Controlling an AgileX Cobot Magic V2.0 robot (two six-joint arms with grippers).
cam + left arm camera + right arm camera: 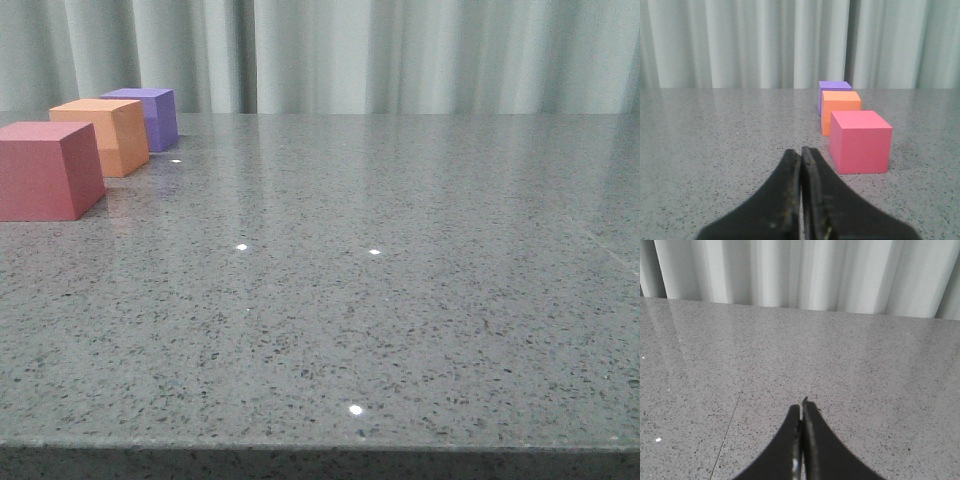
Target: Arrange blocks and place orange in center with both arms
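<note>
The grey speckled bench (400, 300) is backed by a pale curtain (400, 55). At its far left side a row of three blocks is seen: the red-pink cube (45, 170) nearest, the orange cube (105, 135) in the middle, the purple cube (150, 115) behind. The left tool (801, 152) is pressed shut, empty, near the red-pink cube. The right tool (801, 406) is also closed on nothing, over bare bench.

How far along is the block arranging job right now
It looks essentially done: the red-pink cube, orange cube and purple cube stand in a row with orange in the middle. Nothing is in hand; the left gripper and right gripper are both shut and empty. Nothing obvious remains.
</note>
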